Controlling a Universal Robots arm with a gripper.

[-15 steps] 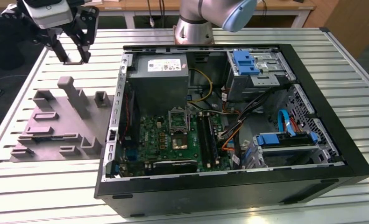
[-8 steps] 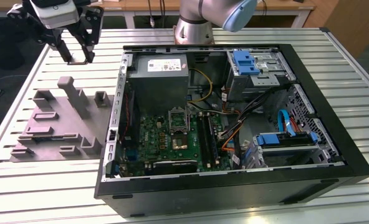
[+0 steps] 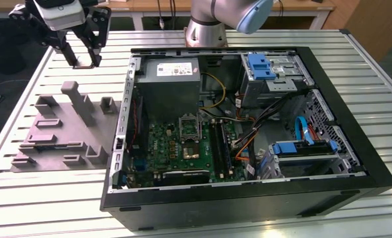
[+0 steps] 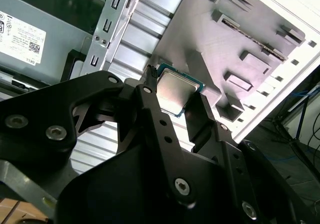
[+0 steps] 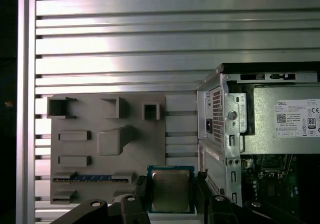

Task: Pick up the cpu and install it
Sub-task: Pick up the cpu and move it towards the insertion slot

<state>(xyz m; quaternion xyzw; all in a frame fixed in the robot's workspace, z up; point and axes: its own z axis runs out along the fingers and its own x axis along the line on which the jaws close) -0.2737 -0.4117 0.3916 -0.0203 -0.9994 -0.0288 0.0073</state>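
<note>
First wrist view: cpu (image 5: 170,190) in tool (image 5: 171,183)

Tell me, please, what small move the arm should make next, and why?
Probably carry the cpu across toward the motherboard: the gripper is shut on it, up near the fixture plate, outside the computer case.
</note>
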